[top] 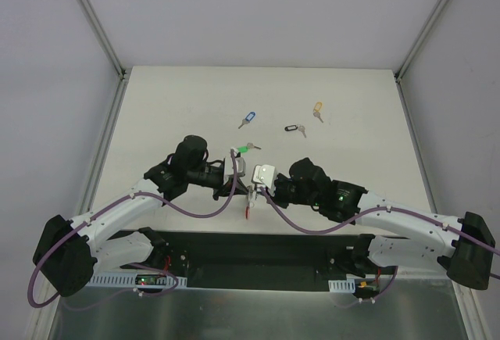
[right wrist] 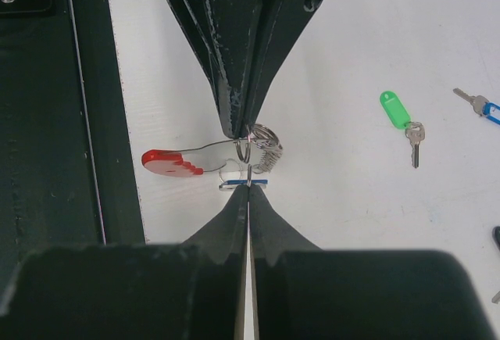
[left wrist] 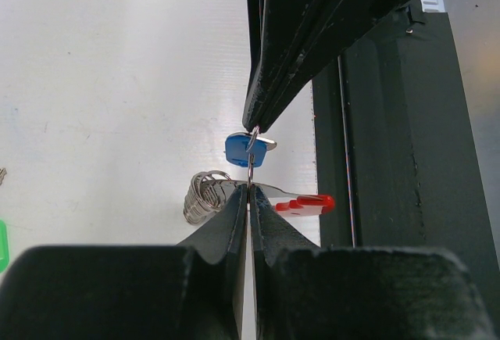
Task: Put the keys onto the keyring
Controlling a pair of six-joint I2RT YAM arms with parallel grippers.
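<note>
Pinching the keyring [left wrist: 205, 196] in my left gripper [left wrist: 250, 193], fingers closed on it between its grey ribbed part and its red end, I hold it over the tabletop [top: 172, 98] close to the middle of the near edge. My right gripper [right wrist: 248, 193] meets it tip to tip, clamped on the thin wire loop of one blue key [left wrist: 242, 150], whose tag hangs between the two sets of fingers. I cannot tell whether that loop is on the ring yet; I judge this first key as mid-threading, not done.

Just beyond my grippers the green key [top: 246, 149] lies loose. Past it lie the second blue key [top: 248, 119] and the black key [top: 295, 129], and nearest the far edge the yellow key [top: 317, 109]. None of those four is on the ring, so most of the job is left.
</note>
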